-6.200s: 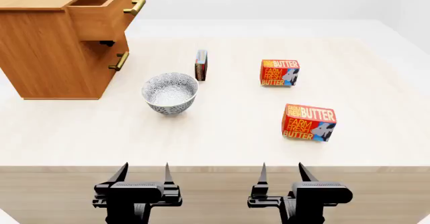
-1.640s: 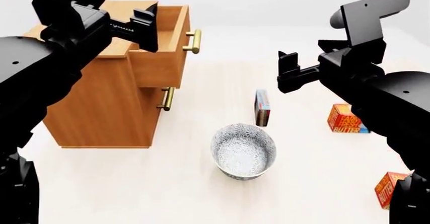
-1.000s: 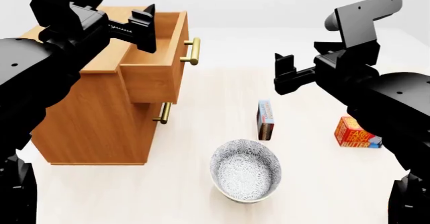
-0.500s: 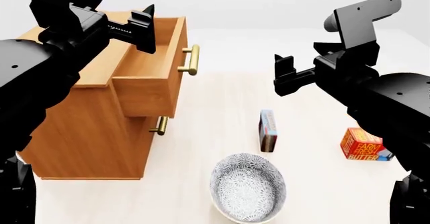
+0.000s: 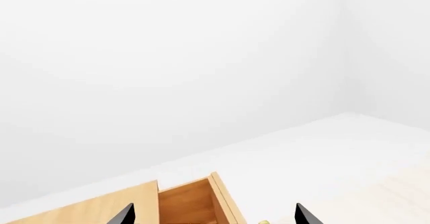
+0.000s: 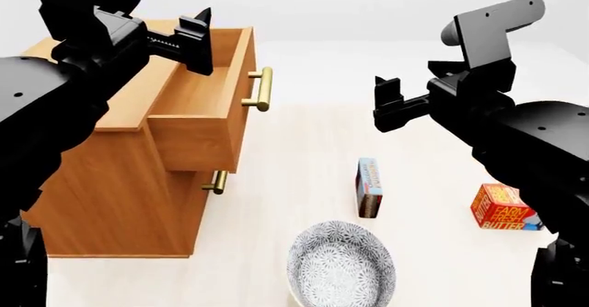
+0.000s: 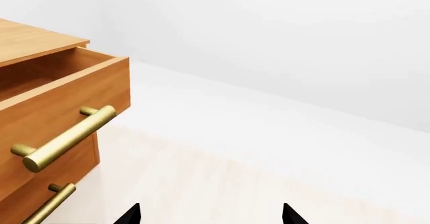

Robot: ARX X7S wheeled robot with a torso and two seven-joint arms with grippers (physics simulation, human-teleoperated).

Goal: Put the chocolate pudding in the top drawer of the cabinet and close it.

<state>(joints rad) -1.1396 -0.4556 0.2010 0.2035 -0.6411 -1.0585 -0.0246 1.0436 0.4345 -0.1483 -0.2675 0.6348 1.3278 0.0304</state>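
Pale surface [image 6: 304, 148] carries the cabinet [image 6: 101, 183], top drawer [image 6: 207, 107] pulled open, chocolate pudding [image 6: 369, 187] upright right of it; both arms' jaws spread wide, empty.

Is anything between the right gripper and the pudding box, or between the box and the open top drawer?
Nothing visible blocks either. The chocolate pudding stands on edge, clear on all sides, below the raised right gripper. The bowl sits nearer the robot, off the line. The top drawer is pulled out and looks empty.

Orange-brown cabinet [image 6: 110, 183], grey-patterned bowl [image 6: 341, 269]
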